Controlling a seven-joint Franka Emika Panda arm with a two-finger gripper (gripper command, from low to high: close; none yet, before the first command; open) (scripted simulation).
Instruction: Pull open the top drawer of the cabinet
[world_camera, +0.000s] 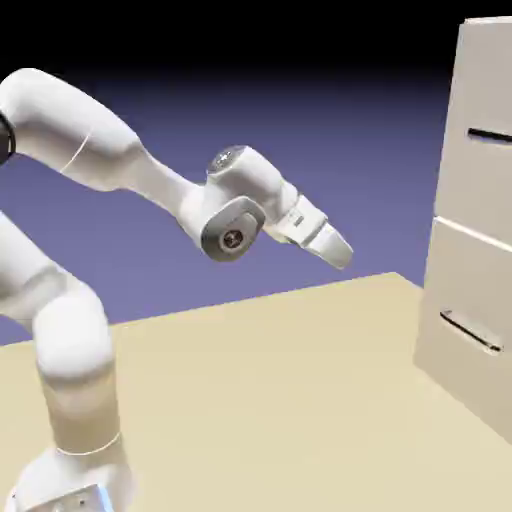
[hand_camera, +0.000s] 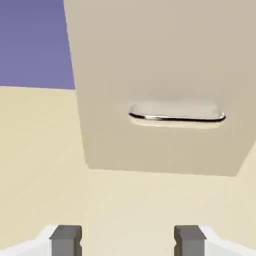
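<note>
While the jaws stand wide and empty above the surface (world_camera: 300, 400), the gripper (world_camera: 340, 250) hangs well apart from the cabinet (world_camera: 480, 200) and its top drawer (world_camera: 485, 90).

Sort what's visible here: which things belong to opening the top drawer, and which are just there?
Belongs to the job:
- top drawer, shut
- its handle
- cabinet
- gripper, open, well short of the cabinet

Just there:
- lower drawer and its handle
- table
</note>
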